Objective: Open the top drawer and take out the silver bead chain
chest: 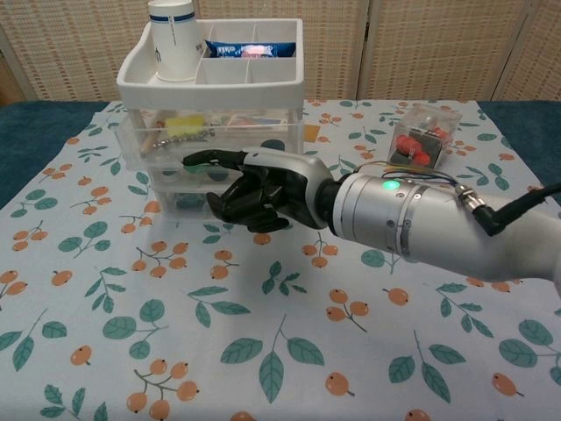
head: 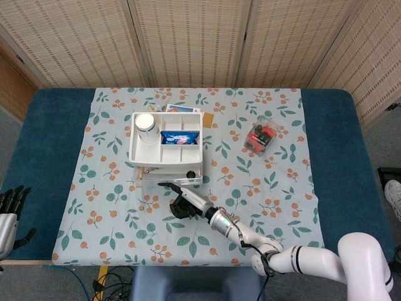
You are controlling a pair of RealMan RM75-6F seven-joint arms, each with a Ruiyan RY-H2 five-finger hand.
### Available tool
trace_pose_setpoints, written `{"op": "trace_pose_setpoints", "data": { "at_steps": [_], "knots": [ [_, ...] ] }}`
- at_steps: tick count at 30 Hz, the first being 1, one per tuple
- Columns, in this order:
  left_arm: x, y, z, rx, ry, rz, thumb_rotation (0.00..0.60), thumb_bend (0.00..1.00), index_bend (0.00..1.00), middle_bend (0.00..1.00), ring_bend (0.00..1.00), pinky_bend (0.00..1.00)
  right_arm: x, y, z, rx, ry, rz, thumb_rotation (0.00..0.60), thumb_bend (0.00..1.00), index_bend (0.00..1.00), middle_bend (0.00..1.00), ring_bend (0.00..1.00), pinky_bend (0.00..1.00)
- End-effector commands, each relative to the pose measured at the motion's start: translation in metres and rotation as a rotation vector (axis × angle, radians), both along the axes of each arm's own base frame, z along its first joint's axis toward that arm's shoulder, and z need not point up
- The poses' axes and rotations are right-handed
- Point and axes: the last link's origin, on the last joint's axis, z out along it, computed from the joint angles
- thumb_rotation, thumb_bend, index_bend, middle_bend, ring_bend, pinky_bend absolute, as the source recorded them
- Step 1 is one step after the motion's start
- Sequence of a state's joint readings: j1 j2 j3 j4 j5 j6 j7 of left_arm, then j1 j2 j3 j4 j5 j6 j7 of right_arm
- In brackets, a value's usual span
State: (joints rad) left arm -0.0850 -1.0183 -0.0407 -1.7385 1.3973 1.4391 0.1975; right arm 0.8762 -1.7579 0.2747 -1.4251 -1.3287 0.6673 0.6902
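Chest view: snack packet (chest: 250,48) print unreadable.

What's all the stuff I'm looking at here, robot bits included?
Drawer unit: one, white and clear, slightly left of middle; top drawer pulled partly out.
Paper cup: one, white, in the unit's top tray.
Snack packet: one, blue, in that tray.
Bead chain: one, silver, inside the top drawer.
Small box: one, clear with red contents, right of the unit.
Tablecloth: one, pale with leaf and berry print.
Right robot hand: black, one finger out at the drawer front, others curled.
Left robot hand: black, at the table's near left edge, fingers spread.
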Motion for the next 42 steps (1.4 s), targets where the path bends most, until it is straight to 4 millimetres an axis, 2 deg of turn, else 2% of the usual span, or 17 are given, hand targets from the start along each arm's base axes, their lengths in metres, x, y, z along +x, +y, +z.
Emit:
{"op": "trace_pose_setpoints", "data": {
  "at_steps": [1, 3, 16, 19, 25, 29, 32, 42],
  "knots": [
    [0.000, 0.000, 0.000, -0.003, 0.000, 0.000, 0.600, 0.23, 0.07, 0.07, 0.05, 0.08, -0.003, 0.002, 0.001, -0.003, 0.009, 0.010, 0.600, 0.68, 0.05, 0.92, 1.00, 1.00],
    [0.001, 0.000, -0.001, -0.003, 0.000, -0.001, 0.600, 0.24, 0.07, 0.07, 0.05, 0.08, -0.005, 0.003, 0.003, -0.007, 0.011, 0.013, 0.600, 0.67, 0.00, 0.91, 1.00, 1.00],
    [0.000, 0.001, -0.003, -0.011, -0.004, 0.001, 0.600, 0.23, 0.07, 0.07, 0.05, 0.08, -0.028, 0.019, 0.008, 0.001, 0.084, 0.029, 0.600, 0.67, 0.00, 0.91, 1.00, 1.00],
    [0.000, 0.002, -0.004, -0.015, -0.006, -0.002, 0.600, 0.24, 0.07, 0.07, 0.05, 0.08, -0.032, 0.025, 0.017, -0.024, 0.112, 0.069, 0.600, 0.67, 0.00, 0.91, 1.00, 1.00],
    [0.003, 0.004, -0.007, -0.018, -0.013, -0.017, 0.600, 0.24, 0.07, 0.07, 0.05, 0.08, -0.029, 0.033, 0.050, -0.123, 0.127, 0.164, 0.600, 0.67, 0.00, 0.91, 1.00, 1.00],
    [0.004, 0.004, -0.008, -0.018, -0.015, -0.023, 0.600, 0.24, 0.07, 0.07, 0.05, 0.08, -0.027, 0.028, 0.071, -0.234, 0.159, 0.211, 0.600, 0.67, 0.00, 0.91, 1.00, 1.00],
    [0.005, 0.004, -0.008, -0.018, -0.017, -0.027, 0.600, 0.24, 0.07, 0.07, 0.05, 0.08, -0.028, 0.019, 0.078, -0.277, 0.199, 0.205, 0.600, 0.67, 0.00, 0.91, 1.00, 1.00],
    [0.004, 0.002, -0.007, -0.017, -0.015, -0.020, 0.600, 0.23, 0.07, 0.07, 0.05, 0.08, -0.030, 0.002, 0.073, -0.278, 0.298, 0.179, 0.600, 0.67, 0.00, 0.91, 1.00, 1.00]
  ]
}}
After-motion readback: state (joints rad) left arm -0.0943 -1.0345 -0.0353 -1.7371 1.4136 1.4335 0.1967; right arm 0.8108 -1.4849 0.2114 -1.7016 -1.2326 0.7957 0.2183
